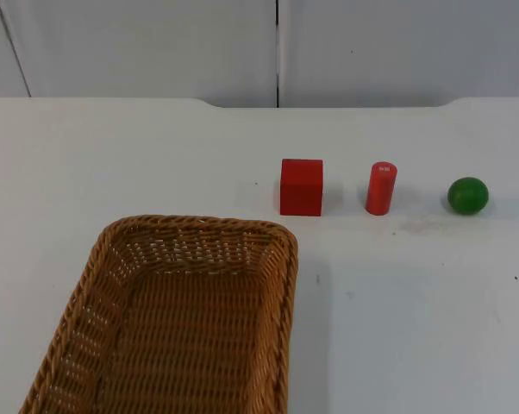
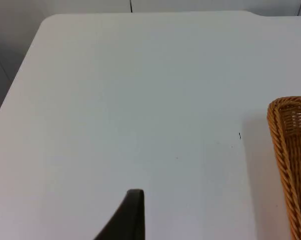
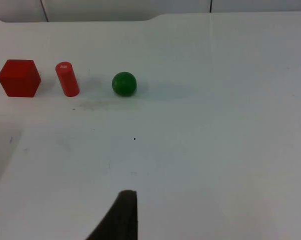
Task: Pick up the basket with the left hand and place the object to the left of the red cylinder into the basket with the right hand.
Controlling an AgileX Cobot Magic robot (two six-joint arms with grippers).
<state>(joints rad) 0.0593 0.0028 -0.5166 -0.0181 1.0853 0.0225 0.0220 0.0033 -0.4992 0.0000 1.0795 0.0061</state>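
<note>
The left claw (image 2: 133, 210) shows as one black fingertip hanging above bare white tabletop (image 2: 140, 100), holding nothing, and whether it is open or closed cannot be told from that single tip. Off to its side, well apart from it, stands a corner of the wicker basket (image 2: 290, 150), resting on the tabletop and untouched. The right claw (image 3: 121, 212) likewise shows as one dark fingertip over bare tabletop, grasping nothing, and its opening cannot be judged either. Ahead of it, well apart, three small things stand in a row: a red cube (image 3: 19, 77), a red cylinder (image 3: 67, 79) and a green ball (image 3: 124, 83). The cube and the cylinder stand close together without touching, and the ball sits a little farther beyond the cylinder. In the top view the same row runs across the middle of the tabletop, with the red cube (image 1: 301, 186) to the left of the upright red cylinder (image 1: 381, 188) and the green ball (image 1: 467, 196) to its right, all three apart from one another. A faint smudge marks the tabletop just in front of the gap between the cylinder and the ball. The basket (image 1: 104, 285) lies nearer the camera and to the left of the row, a rectangular woven tray of brown wicker with nothing inside it, its far right corner near the cube but not touching it. Behind the tabletop rises the grey partition wall (image 1: 156, 43).
</note>
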